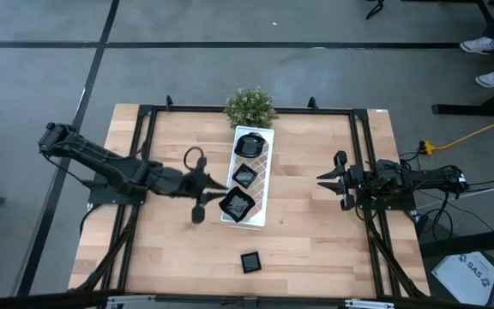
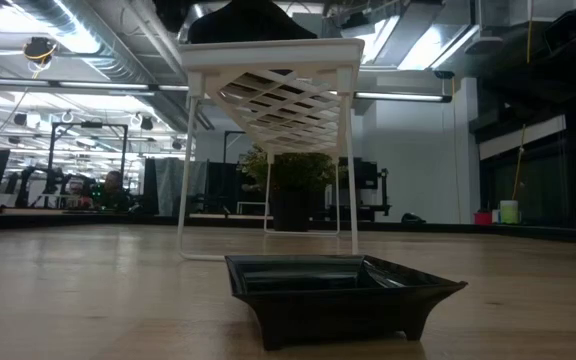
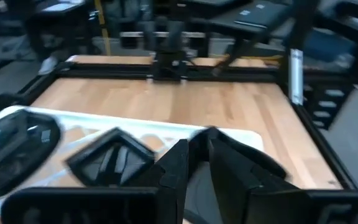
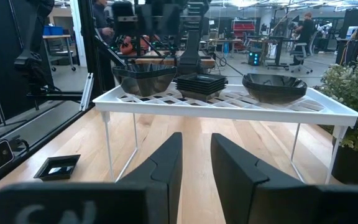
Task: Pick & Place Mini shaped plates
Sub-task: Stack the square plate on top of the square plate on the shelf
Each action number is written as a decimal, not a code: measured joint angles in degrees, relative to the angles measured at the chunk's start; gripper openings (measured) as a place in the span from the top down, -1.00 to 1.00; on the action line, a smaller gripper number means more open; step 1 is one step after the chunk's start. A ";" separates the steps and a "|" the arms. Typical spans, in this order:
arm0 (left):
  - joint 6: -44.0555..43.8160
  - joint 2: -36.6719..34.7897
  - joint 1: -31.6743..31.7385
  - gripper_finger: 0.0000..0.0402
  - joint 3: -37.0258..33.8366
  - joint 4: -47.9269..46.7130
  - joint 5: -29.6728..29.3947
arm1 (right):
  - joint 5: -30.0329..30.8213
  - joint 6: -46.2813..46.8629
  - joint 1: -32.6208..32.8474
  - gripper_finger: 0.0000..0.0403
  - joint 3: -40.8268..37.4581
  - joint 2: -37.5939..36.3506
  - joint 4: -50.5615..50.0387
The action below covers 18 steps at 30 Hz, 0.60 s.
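Observation:
A white lattice tray (image 1: 264, 156) stands on thin legs at the table's middle. It carries black mini shaped plates: a rounded one (image 1: 249, 143) at its far end, a stack of square ones (image 1: 245, 176) in the middle and a larger square one (image 1: 237, 203) at its near end. Another square plate (image 1: 250, 261) sits on the wood near the front edge, close up in the low view (image 2: 343, 290). My left gripper (image 1: 215, 186) hovers at the tray's left side by the near-end plate, open (image 3: 197, 165), nothing between its fingers. My right gripper (image 1: 328, 180) waits open (image 4: 196, 168) to the tray's right.
A small potted plant (image 1: 250, 106) stands at the tray's far end. A black metal frame (image 1: 360, 154) runs around the tabletop. Bare wood lies on both sides of the tray and along the front edge.

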 joint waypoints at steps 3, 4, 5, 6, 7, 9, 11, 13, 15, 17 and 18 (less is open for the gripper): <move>1.60 0.00 -3.63 0.72 0.00 -0.09 -1.61 | 0.00 -0.01 0.00 0.58 0.00 0.00 0.01; 2.04 0.00 -4.81 0.73 0.00 -0.16 -2.60 | 0.00 0.01 -0.02 0.58 0.00 0.01 -0.01; 2.45 0.18 -6.00 0.74 0.00 -0.21 -3.67 | 0.00 -0.01 0.00 0.58 0.00 0.01 0.00; 2.83 0.59 -7.07 0.74 0.00 -0.13 -4.72 | 0.00 -0.01 0.00 0.58 0.00 -0.01 0.01; 3.23 1.07 -8.15 0.75 0.00 -0.26 -5.72 | 0.00 -0.01 0.00 0.58 0.00 -0.01 0.01; 3.40 2.39 -10.00 0.76 0.00 -0.21 -6.87 | 0.00 0.00 0.00 0.58 0.00 -0.02 0.01; 3.40 4.11 -11.29 0.77 0.00 -0.23 -7.25 | 0.00 -0.01 -0.01 0.58 0.00 0.00 0.01; 2.92 5.97 -12.30 0.78 0.00 -0.24 -7.28 | 0.00 -0.01 0.00 0.58 0.00 0.00 -0.01; 2.01 7.83 -12.96 0.79 0.00 -0.24 -7.29 | 0.00 -0.01 -0.02 0.58 0.00 -0.01 0.02; 0.80 9.49 -13.51 0.79 0.00 -0.25 -7.28 | 0.00 0.00 0.00 0.58 0.00 -0.02 0.02; 0.33 10.34 -13.76 0.79 0.00 0.03 -7.22 | 0.00 0.00 0.00 0.58 0.00 -0.02 0.02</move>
